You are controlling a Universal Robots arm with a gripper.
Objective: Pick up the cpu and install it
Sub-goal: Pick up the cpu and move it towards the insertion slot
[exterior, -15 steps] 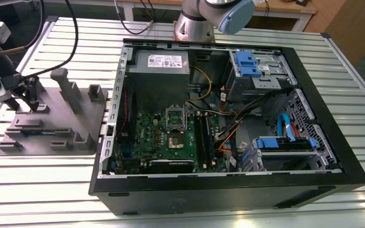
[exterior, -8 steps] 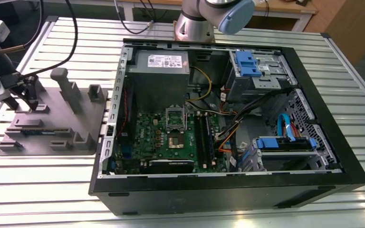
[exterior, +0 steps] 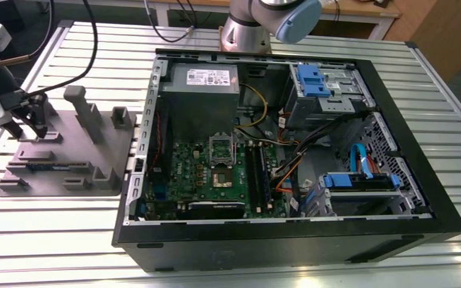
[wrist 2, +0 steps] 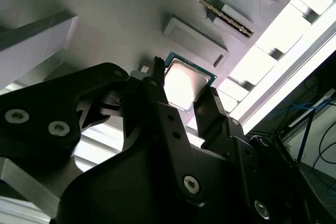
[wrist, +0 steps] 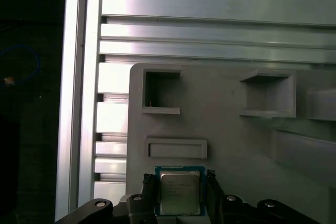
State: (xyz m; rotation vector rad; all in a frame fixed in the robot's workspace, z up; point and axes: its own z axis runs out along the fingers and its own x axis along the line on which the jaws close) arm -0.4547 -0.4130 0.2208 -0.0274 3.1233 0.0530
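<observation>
The jaws are clenched on the cpu (wrist: 179, 192), pressing two opposite edges (its silver top faces the camera in both wrist views). The chip lies at the grey tray (exterior: 70, 153), just beside a narrow rectangular pocket (wrist: 176, 149). The tray sits on the slatted surface (exterior: 54, 240), to the exterior view's left of the open computer case (exterior: 295, 240).

Notes: the other arm (exterior: 245, 30) is a silver-grey tube with a pale blue joint cap (exterior: 299, 21). The gripper (wrist 2: 184, 85) has matte black angular link plates and silver socket-head screws (wrist 2: 191, 183). A black cable (exterior: 93, 42) is seemingly its own.
</observation>
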